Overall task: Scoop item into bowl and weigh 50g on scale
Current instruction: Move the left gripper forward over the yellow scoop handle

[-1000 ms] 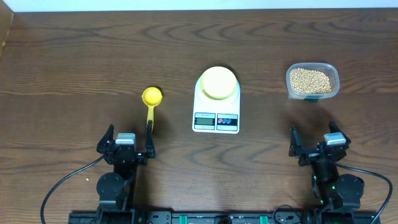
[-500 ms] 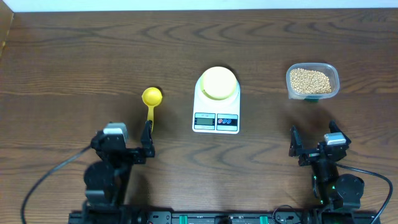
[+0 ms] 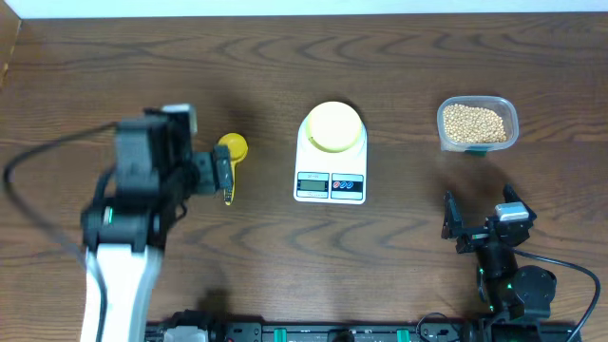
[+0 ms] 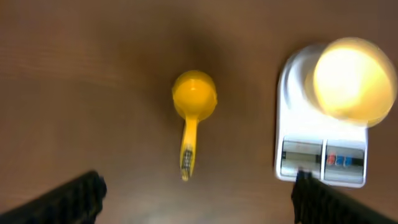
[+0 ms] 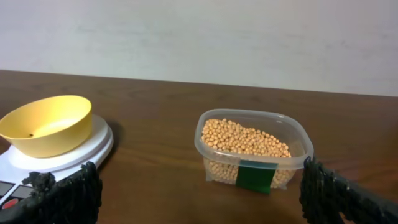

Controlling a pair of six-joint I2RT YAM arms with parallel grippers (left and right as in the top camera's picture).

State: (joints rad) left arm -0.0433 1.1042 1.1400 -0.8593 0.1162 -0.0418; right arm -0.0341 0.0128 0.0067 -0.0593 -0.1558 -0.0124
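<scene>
Swung forward, the left gripper (image 4: 198, 186) now hangs above the yellow scoop (image 4: 189, 134).
Jaws wide open, empty; scoop seems light, stiff: hold mid-handle; soybeans (image 5: 245, 140) roll easily.

No legible text. Display on the scale (image 3: 330, 183) is too small and blurred to read. Green label (image 5: 255, 176) on the container (image 5: 283, 175), right side, shows no readable print. Dark marks on the scoop (image 4: 189, 134) handle are unreadable.

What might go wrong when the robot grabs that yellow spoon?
The left end effector hangs open above the scoop; its thin handle lies flat and might slip away. The bowl only rests on the scale, so a bump might shift it. Beans might spill between container and bowl.
</scene>
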